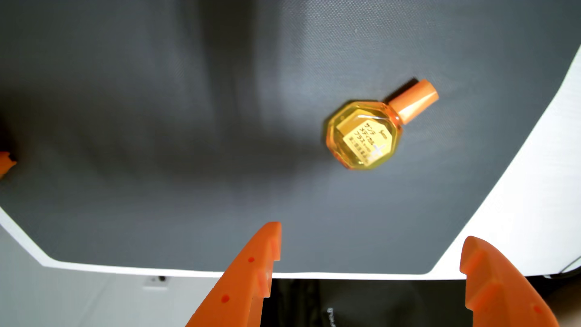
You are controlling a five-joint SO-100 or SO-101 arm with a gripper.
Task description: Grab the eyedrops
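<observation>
While the grasp is not yet begun, a dark mat (157, 125) is spreading under everything; the orange pincer (372, 242) is gaping wide, holding nothing; the eyedrops (364, 135) (flat, cap pointing away) are lying ahead, well apart from its fingertips.

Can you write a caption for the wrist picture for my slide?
Open hand hovers apart from the eyedrops lying flat on the mat.

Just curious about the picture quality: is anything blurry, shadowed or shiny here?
In the wrist view, a broad soft shadow darkens the mat left of the bottle; the bottle's face carries a small glare streak; the whole view looks slightly soft, but the orange gripper, jaws apart, is fairly sharp.
</observation>
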